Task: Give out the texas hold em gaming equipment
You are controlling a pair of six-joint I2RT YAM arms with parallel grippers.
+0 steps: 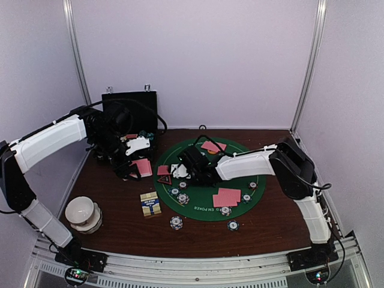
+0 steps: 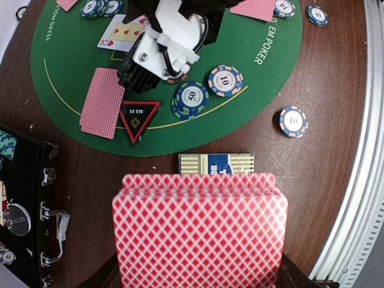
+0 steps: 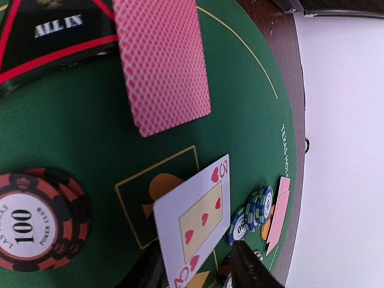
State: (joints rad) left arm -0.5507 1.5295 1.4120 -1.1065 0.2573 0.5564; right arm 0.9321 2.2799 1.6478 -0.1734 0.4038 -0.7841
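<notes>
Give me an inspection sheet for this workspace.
surface: brown wooden table with round green felt poker mat.
job's things: pink-backed cards face down on mat; striped round poker chips on and off it; red-edged triangular all-in marker.
clutter: open black hard case, blue-and-yellow card box, white bowls.
grippers: left gripper shut on pink-backed deck; right gripper open over face-up number card of hearts.
cables: black cables along both arms.
surroundings: pale enclosure walls.
</notes>
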